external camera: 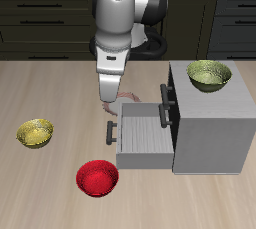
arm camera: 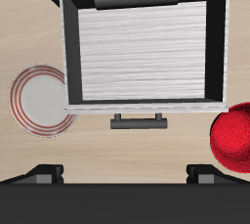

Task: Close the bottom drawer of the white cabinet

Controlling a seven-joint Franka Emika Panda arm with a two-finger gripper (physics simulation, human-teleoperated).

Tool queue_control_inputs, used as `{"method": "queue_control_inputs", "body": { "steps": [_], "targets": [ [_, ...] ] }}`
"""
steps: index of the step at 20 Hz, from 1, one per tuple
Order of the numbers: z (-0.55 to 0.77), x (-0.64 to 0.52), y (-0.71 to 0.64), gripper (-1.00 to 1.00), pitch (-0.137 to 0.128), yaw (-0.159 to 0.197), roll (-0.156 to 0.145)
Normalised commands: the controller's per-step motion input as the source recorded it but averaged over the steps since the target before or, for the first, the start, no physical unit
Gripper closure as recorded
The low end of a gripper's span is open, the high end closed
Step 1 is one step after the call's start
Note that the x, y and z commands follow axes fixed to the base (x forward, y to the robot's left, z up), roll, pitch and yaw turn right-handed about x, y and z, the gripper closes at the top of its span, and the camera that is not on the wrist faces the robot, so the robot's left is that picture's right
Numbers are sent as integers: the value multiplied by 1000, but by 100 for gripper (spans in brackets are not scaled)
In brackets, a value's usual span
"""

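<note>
Red bowl (external camera: 98, 177) sits up front; bottom drawer (external camera: 140, 138) is wide open, gripper (arm camera: 125, 174) above its handle (arm camera: 137, 122), jaws apart — approach step, next: push handle in.

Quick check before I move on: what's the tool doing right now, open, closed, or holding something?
Tool: open, holding nothing; it hangs over the handle of the pulled-out bottom drawer.

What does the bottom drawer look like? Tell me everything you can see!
The bottom drawer is a shallow, light-grey tray with ridged-looking lines inside and thin walls. It is pulled far out of the white cabinet, toward the side where the bowls sit. A small dark bar handle sticks out of its front panel. Nothing lies inside it. The gripper hovers near its front end, not touching the drawer, and the red bowl sits nearby.
</note>
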Motion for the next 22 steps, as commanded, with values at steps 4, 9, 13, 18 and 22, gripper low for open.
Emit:
{"method": "queue_control_inputs", "body": {
  "steps": [4, 9, 13, 18, 22],
  "targets": [
    [-133, -41, -89, -100, 5, 31, -20],
    [-203, 53, -98, -100, 15, -16, -7],
    [-330, 70, -4, -100, 33, -8, 10],
    [-300, 65, -8, -100, 22, -1, 15],
    [-333, 52, -44, -100, 25, -18, 6]
  ]
}}
